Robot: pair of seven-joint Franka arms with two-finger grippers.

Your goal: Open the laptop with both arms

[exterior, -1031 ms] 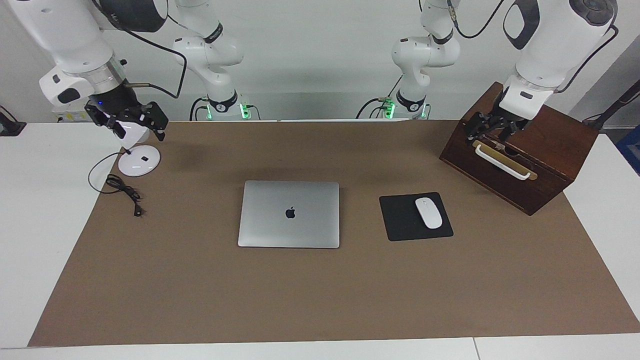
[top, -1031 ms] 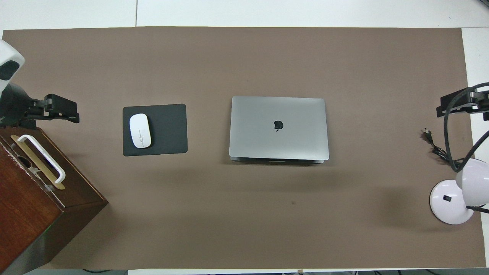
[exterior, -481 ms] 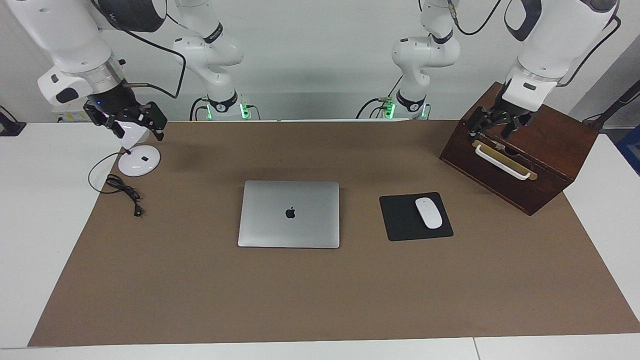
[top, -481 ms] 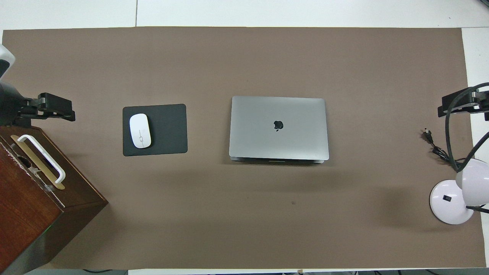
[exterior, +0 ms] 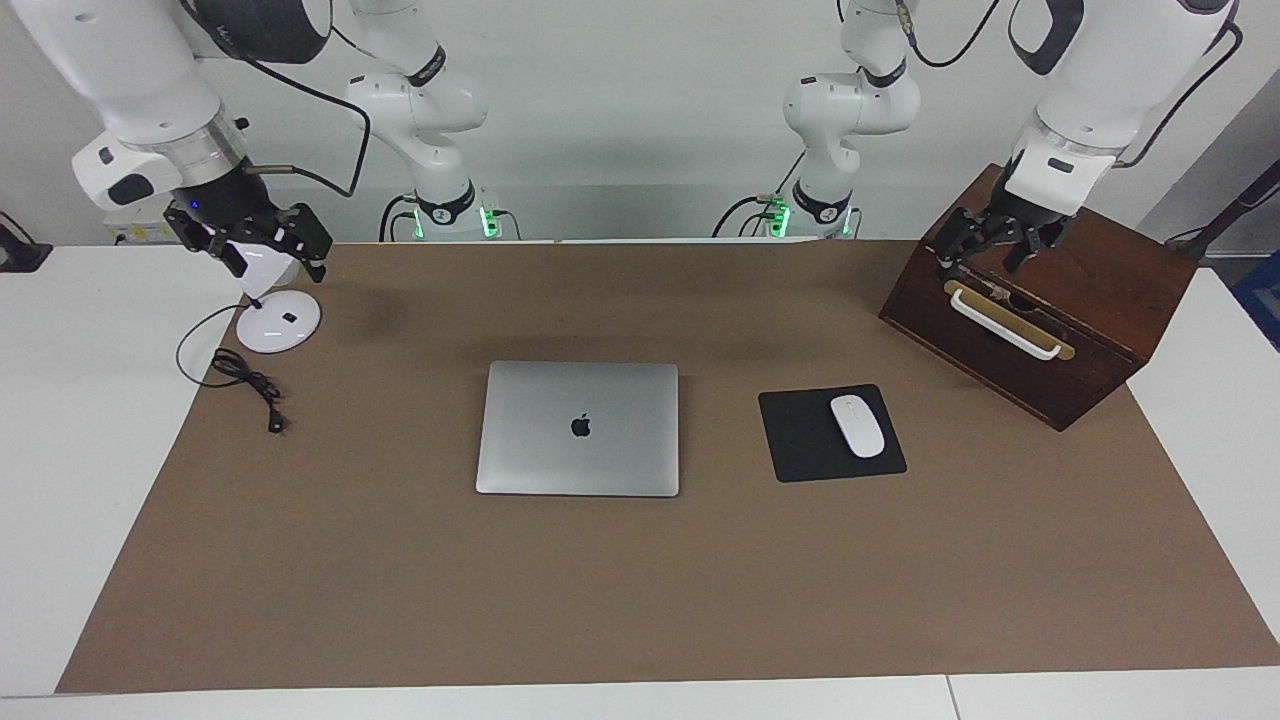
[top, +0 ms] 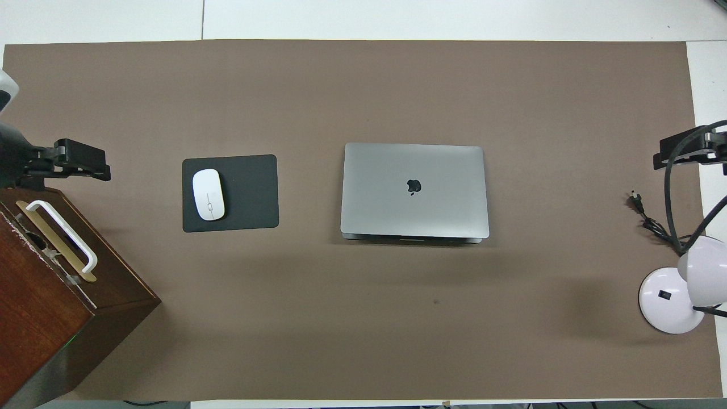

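The silver-grey laptop (exterior: 578,428) lies shut with its apple logo up in the middle of the brown mat; it also shows in the overhead view (top: 414,190). My right gripper (exterior: 268,262) is open and up in the air over the white lamp at the right arm's end, well apart from the laptop; it shows in the overhead view (top: 690,153) too. My left gripper (exterior: 985,258) is open and hangs just over the top of the wooden box at the left arm's end, also in the overhead view (top: 82,166). Neither gripper holds anything.
A black mouse pad (exterior: 800,440) with a white mouse (exterior: 857,426) lies beside the laptop toward the left arm's end. A dark wooden box (exterior: 1060,330) with a white handle (exterior: 1000,322) stands there. A white lamp base (exterior: 278,322) and a black cable (exterior: 250,385) lie at the right arm's end.
Both grippers have stayed at about the same height. The left gripper has stayed open. The laptop has not moved.
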